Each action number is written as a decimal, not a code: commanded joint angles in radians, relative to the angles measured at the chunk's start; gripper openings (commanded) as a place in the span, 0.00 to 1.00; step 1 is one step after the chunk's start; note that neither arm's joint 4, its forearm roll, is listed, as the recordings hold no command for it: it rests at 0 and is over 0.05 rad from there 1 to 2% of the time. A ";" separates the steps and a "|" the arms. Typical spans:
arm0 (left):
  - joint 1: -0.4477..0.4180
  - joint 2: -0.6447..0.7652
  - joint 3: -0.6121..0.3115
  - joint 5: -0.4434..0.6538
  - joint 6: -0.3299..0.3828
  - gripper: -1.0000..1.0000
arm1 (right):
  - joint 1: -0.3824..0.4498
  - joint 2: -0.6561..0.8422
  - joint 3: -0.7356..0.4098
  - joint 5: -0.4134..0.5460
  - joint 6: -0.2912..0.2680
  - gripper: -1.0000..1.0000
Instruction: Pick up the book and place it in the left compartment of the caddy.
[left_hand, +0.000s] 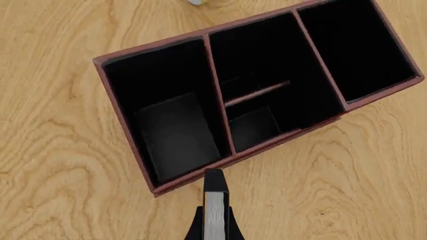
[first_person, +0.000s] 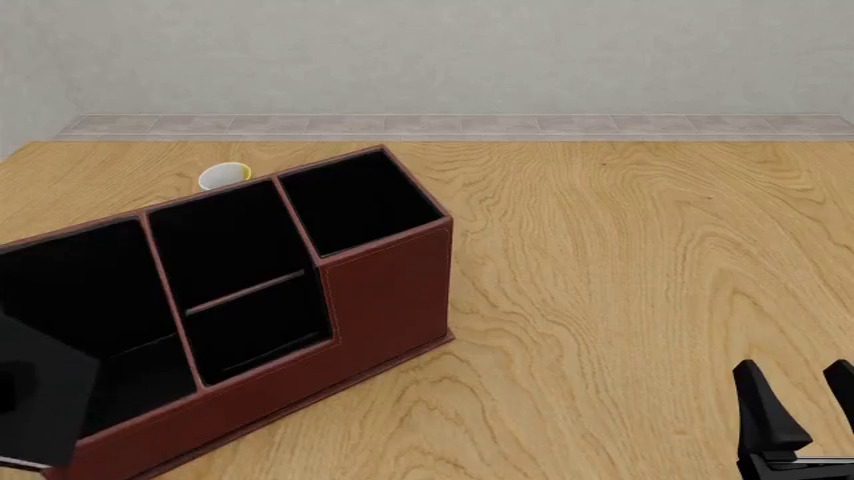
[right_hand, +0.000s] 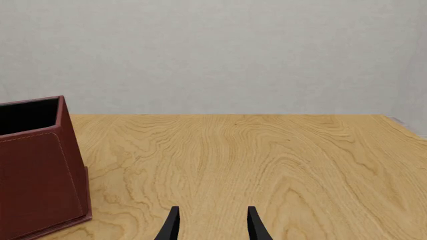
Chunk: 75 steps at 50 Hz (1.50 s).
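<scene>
Leather-look box on grained wood — matt finishes throughout.

The counter (first_person: 614, 260) is pale wood with bold swirling grain and a smooth, faintly satin surface. The caddy (first_person: 387, 290) wears reddish-brown leather-look skin with stitched edges; its cells are lined in dull black. The book (left_hand: 215, 210) shows a black cover and a streaky, paper-like page edge — held between matt black tool fingers (left_hand: 197, 227).

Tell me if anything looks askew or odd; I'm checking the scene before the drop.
Only the caddy stands out: it sits turned at an angle to the table edge, not square. The left tool holds the book edge-on above its low front wall. Nothing looks spilled or damaged.
</scene>
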 joint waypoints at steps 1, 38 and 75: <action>0.035 0.052 -0.001 0.000 -0.018 0.00 | 0.000 -0.006 0.002 0.004 0.000 1.00; 0.111 0.194 -0.029 -0.064 -0.044 0.00 | 0.000 -0.007 0.002 0.004 0.000 1.00; 0.203 0.383 -0.014 -0.251 0.038 0.00 | 0.000 -0.006 0.002 0.004 0.000 1.00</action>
